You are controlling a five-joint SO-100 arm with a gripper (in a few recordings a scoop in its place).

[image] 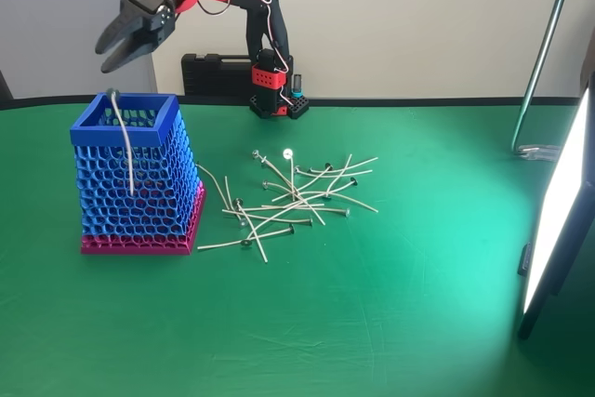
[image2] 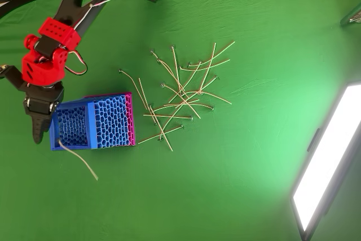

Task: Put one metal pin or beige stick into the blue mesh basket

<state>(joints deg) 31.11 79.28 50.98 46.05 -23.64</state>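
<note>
Green table [image: 390, 323] runs open and bare across the lower frame in the fixed view. The blue mesh basket [image: 135, 178] stands at left, one beige stick [image: 124, 141] across its rim and front face, not inside. Loose pins [image: 293, 197] lie scattered just right of the basket. My claw [image: 119, 46] hangs above the basket's rim at upper left, fingers slightly parted, holding nothing. From overhead my wrist covers part of the basket's edge.

Arm [image: 251, 6]: red and black, it rises from its base and reaches to the left in the fixed view.
Wrist [image2: 42, 63]: red, it bends downward.
Gripper [image: 119, 48]: black fingers point down, a little apart, holding nothing.
</note>
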